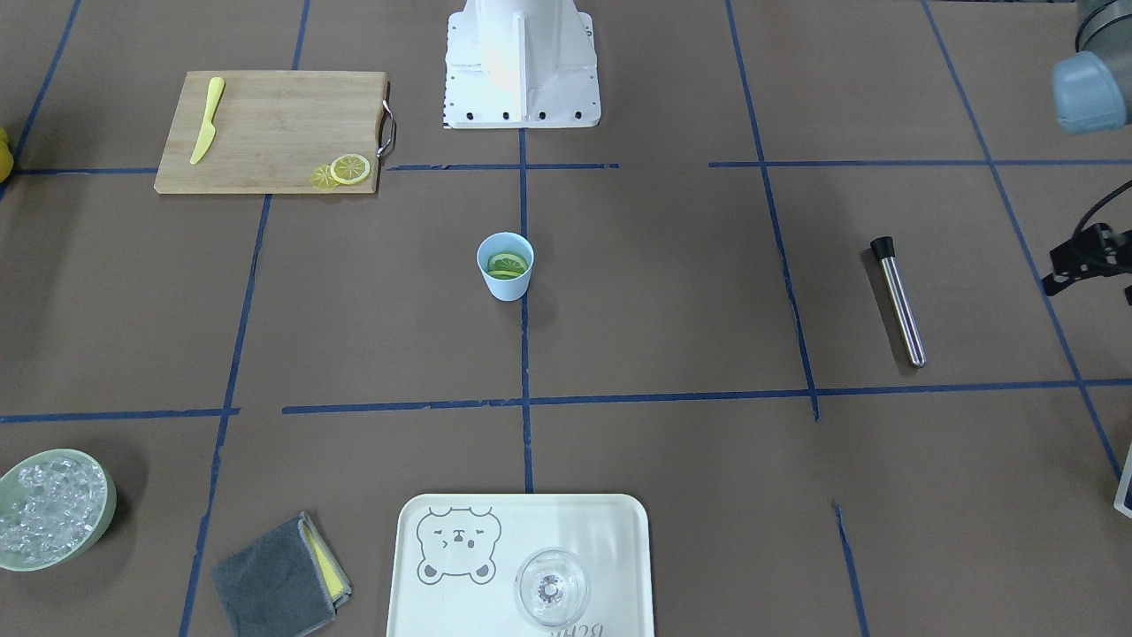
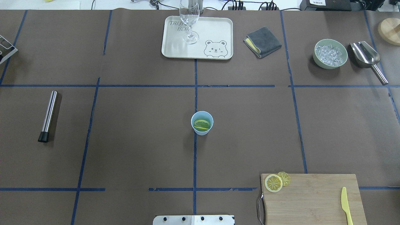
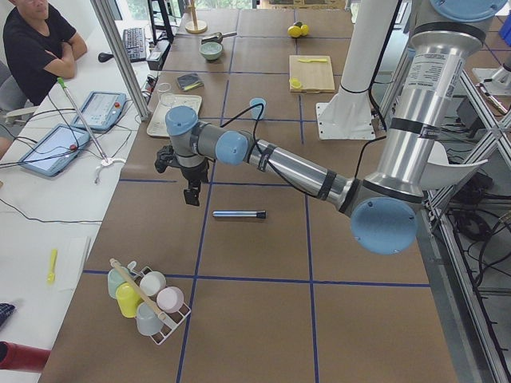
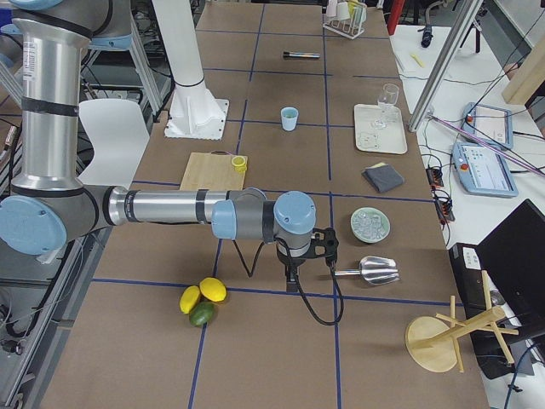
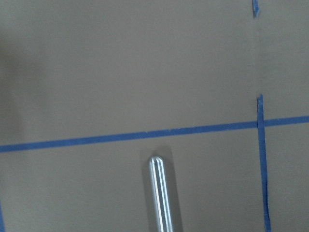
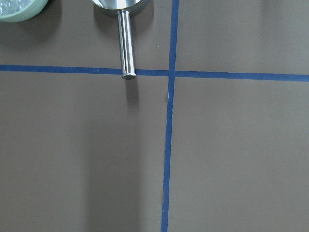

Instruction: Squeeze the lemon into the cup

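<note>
Left gripper (image 3: 192, 196) is being held pointing down over the table (image 3: 263, 271), near the steel rod (image 3: 239, 214) but apart from it. The right gripper (image 4: 292, 281) is being held pointing down likewise, near the handle of the metal scoop (image 4: 370, 270). How far either one is being held open cannot be told, since both are being shown only small, in the side views. The cup (image 2: 202, 122) is being shown upright at mid-table on a blue tape line (image 2: 195, 156), with lime slices (image 2: 201, 124) lying inside. Two lemon slices (image 2: 273, 183) are lying overlapped on a corner of the cutting board (image 2: 312, 197).
</note>
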You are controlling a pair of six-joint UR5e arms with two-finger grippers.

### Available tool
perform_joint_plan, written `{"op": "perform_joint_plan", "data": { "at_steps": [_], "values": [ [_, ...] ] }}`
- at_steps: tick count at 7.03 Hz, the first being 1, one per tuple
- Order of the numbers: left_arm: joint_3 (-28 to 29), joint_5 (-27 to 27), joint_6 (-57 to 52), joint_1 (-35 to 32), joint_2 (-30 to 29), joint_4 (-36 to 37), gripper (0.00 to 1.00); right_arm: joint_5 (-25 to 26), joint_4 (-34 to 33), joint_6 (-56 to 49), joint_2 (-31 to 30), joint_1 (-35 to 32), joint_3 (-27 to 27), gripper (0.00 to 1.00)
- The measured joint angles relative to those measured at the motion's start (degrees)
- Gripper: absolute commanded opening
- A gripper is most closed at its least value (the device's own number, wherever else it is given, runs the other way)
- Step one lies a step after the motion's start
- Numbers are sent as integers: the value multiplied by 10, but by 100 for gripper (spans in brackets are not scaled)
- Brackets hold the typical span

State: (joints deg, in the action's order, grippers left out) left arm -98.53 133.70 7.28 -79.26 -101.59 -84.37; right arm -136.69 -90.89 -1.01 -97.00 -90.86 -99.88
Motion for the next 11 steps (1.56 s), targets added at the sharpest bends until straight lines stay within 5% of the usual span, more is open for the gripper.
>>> {"op": "perform_joint_plan", "data": {
  "at_steps": [4,11],
  "values": [
    [33,3,-134,-108,89,-20,100,0,0,9,18,1,4,100],
    [53,7,-124,-120,105,-29,100,-1,0,9,22,1,1,100]
  ]
}}
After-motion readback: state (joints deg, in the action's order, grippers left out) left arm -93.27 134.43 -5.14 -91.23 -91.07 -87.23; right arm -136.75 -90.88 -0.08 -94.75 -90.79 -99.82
